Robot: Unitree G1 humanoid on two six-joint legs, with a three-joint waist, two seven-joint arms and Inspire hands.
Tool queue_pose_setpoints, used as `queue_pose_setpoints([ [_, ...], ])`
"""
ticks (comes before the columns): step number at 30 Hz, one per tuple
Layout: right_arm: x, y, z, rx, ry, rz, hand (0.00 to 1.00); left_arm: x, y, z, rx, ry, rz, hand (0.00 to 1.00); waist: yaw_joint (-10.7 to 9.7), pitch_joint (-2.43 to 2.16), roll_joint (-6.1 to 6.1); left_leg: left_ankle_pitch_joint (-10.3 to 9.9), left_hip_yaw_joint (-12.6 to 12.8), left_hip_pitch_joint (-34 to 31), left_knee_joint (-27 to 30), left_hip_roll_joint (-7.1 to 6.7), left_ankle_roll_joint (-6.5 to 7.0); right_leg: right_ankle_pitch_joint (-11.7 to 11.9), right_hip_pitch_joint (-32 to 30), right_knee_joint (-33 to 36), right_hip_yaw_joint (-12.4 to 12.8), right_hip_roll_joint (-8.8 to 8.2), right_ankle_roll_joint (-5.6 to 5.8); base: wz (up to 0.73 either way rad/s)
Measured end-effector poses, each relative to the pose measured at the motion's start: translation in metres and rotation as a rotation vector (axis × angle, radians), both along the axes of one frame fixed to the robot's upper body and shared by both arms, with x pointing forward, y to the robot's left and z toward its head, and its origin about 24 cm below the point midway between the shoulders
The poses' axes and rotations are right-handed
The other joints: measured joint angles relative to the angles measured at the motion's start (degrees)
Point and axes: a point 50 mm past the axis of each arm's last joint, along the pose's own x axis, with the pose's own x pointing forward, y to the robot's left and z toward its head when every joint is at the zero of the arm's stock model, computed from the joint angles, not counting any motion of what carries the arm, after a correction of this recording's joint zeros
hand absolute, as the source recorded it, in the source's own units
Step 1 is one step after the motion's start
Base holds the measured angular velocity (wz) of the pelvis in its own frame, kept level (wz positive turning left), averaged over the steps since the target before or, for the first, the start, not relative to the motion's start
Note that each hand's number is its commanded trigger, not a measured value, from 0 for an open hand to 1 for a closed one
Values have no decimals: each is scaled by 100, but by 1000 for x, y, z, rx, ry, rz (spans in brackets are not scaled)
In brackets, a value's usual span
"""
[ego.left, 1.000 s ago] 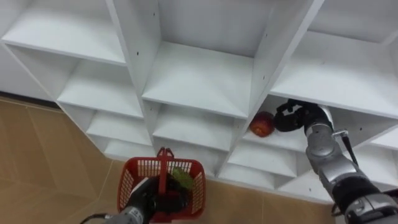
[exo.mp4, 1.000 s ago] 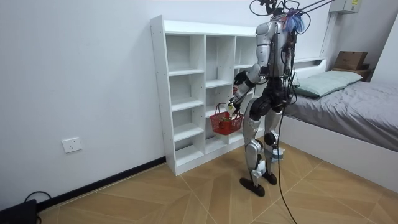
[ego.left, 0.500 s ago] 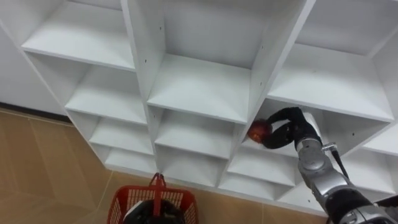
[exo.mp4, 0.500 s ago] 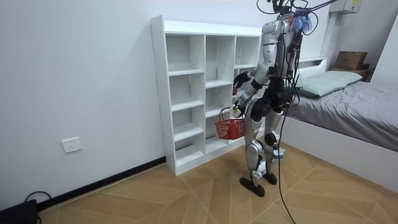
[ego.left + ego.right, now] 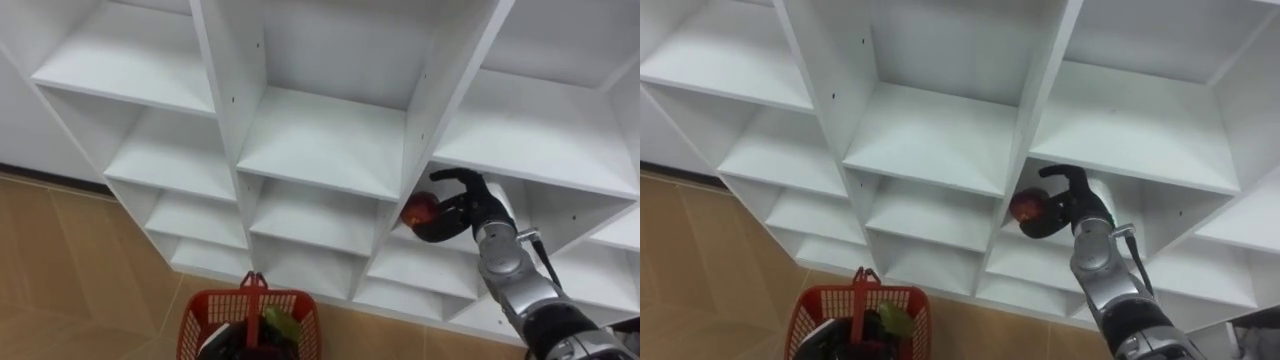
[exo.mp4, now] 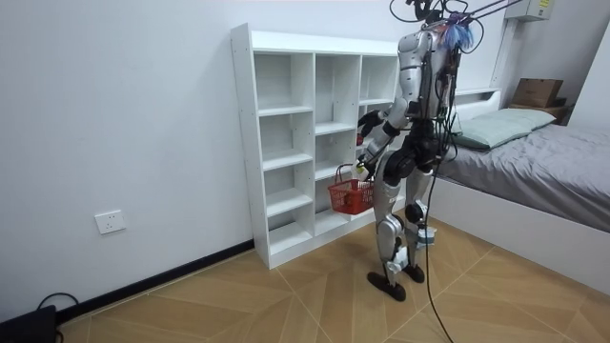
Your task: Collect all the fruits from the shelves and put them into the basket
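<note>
A red apple (image 5: 420, 208) lies on a shelf of the white closet (image 5: 320, 140), at the left end of a right-column compartment. My right hand (image 5: 458, 206) is inside that compartment, right beside the apple. Its fingers are spread, one arching over the fruit and the thumb beneath it; they are not closed on it. A red basket (image 5: 250, 322) hangs low in front of the closet with a green fruit (image 5: 278, 322) and dark items inside. In the room view my left hand (image 6: 357, 171) is curled round the basket's handle, and the basket (image 6: 352, 197) hangs below it.
I stand facing the closet's right column on a wooden floor (image 6: 286, 295). A bed (image 6: 534, 162) stretches behind me at the room view's right, with a brown box (image 6: 538, 91) beyond it. Most closet compartments are bare.
My right hand has gone from curled fingers beside the apple to spread fingers reaching round it. The head camera has tipped up, so the basket sits lower in view.
</note>
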Motion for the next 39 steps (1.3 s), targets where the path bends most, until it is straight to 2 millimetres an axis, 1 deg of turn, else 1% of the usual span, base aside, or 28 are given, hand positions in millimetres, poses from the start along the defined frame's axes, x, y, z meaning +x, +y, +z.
queue_pose_setpoints([
  [7,-2,0,-2,0,6,0,0,-2,1,-1,0,8,-1,100,-49,3,-5,0,-1,28,-1,1,0,0,31,-7,1,3,0,0],
  [14,-11,-3,-10,-3,37,-7,0,-7,2,-2,-9,21,-5,100,-94,17,-26,0,0,99,-10,2,0,-1,105,-86,10,11,1,0],
  [19,-20,-4,-17,-4,63,-9,0,-7,4,-1,-8,18,-2,100,-91,15,-27,-1,-3,114,-32,2,0,-1,115,-79,4,13,1,0],
  [30,-24,-3,-18,3,50,5,0,-7,4,-1,-10,12,-1,100,-94,9,-26,-1,-4,344,-151,-14,0,-13,301,-105,11,10,15,0],
  [33,-25,-1,-20,-2,56,18,0,-8,4,-1,-9,13,-1,100,-92,3,-17,-1,-4,376,-152,-13,0,-13,338,-107,8,11,15,0],
  [37,-25,0,-20,-13,58,30,0,-9,5,-1,-5,16,-3,100,-86,-27,35,-1,-2,397,-147,-10,0,-12,362,-98,6,10,15,0],
  [39,-25,1,-20,-33,59,45,0,-12,8,-2,-4,20,16,100,-84,-30,39,-1,-2,403,-148,-6,0,-12,368,-100,0,11,14,0],
])
